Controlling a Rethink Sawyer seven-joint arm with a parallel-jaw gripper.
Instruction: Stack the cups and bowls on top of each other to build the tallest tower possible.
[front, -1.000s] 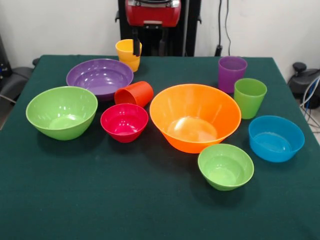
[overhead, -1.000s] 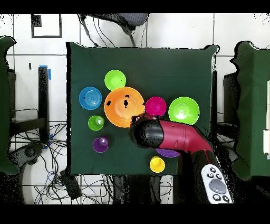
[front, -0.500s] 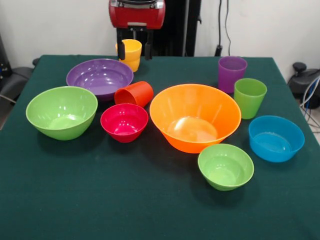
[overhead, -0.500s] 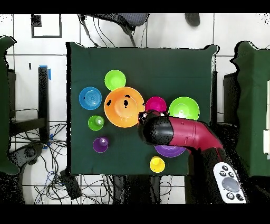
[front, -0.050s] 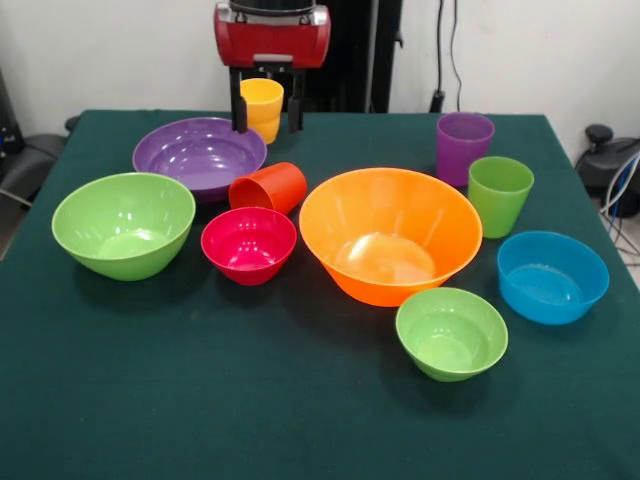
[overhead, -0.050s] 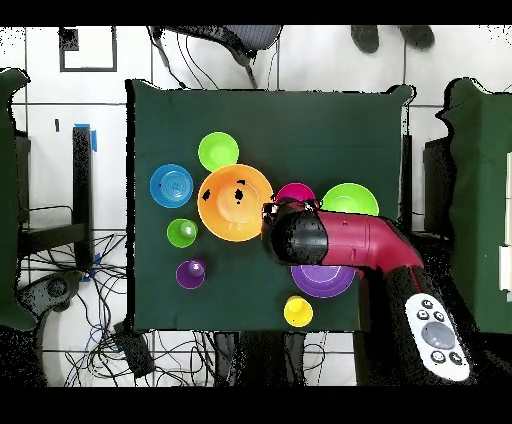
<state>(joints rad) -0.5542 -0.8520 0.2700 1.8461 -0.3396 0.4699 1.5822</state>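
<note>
My gripper (front, -0.050s: 267, 118) hangs open high over the table, its two black fingers (front, -0.050s: 238, 112) framing the yellow cup (front, -0.050s: 262, 98) that stands behind it. In the overhead view the arm's head (overhead, -0.050s: 295, 238) covers the orange-red cup and part of the pink-red bowl (overhead, -0.050s: 296, 188). The orange-red cup (front, -0.050s: 268, 187) lies on its side between the purple bowl (front, -0.050s: 200, 153) and the pink-red bowl (front, -0.050s: 248, 243). The large orange bowl (front, -0.050s: 390, 232) sits mid-table. Also on the cloth stand the large green bowl (front, -0.050s: 123, 222), small green bowl (front, -0.050s: 451, 331), blue bowl (front, -0.050s: 552, 275), green cup (front, -0.050s: 499, 193) and purple cup (front, -0.050s: 464, 145). Nothing is stacked.
The dark green table (front, -0.050s: 200, 400) has bare cloth along its front edge. In the overhead view a person's shoes (overhead, -0.050s: 366, 38) show beyond the far table edge, and cables lie on the floor to the left (overhead, -0.050s: 70, 290).
In the front view the gripper has shifted left. It now frames the yellow cup. Cups and bowls have not moved.
</note>
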